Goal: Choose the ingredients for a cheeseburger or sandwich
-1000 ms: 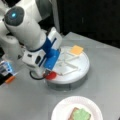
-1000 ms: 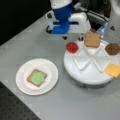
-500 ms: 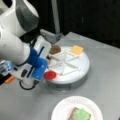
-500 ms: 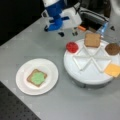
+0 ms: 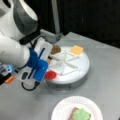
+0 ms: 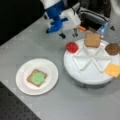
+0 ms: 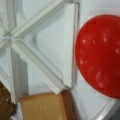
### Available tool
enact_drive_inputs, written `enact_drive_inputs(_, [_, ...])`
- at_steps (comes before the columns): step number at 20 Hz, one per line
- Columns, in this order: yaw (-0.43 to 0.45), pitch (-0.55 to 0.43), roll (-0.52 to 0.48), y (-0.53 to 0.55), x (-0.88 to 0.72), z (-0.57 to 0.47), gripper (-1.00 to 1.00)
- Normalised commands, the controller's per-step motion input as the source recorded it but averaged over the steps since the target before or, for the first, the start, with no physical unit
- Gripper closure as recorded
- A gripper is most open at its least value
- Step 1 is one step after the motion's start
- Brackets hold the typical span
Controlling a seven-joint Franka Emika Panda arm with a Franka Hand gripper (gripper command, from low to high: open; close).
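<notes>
The gripper (image 6: 67, 33) hangs above the table just off the round divided tray's (image 6: 82, 75) rim, nearest the red tomato disc (image 6: 72, 47), which lies in an outer compartment and fills the wrist view's right (image 7: 100, 55). Its fingers seem empty, and they are spread fully open. Toast (image 6: 92, 40), patty (image 6: 112, 49) and cheese (image 6: 113, 69) sit in other compartments. On the white plate (image 6: 50, 67), toast with lettuce (image 6: 37, 77) forms the sandwich.
</notes>
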Motion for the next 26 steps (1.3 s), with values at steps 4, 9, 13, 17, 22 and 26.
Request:
enact_drive_inputs(4, [0.138, 0.039, 0.435, -0.28, 0.25, -0.04, -1.0])
enact_drive_inputs(9, [0.151, 0.057, 0.464, -0.35, 0.23, -0.1, -1.0])
enact_drive_inputs(13, [0.149, 0.029, 0.444, -0.39, 0.26, -0.14, -1.0])
enact_drive_inputs(17, [0.129, 0.026, 0.411, -0.33, 0.27, -0.12, -1.0])
enact_drive_inputs(22, [0.094, 0.023, 0.388, -0.26, 0.24, -0.13, -1.0])
enact_drive_inputs(26, [0.098, 0.006, 0.395, -0.28, 0.2, -0.16, -1.0])
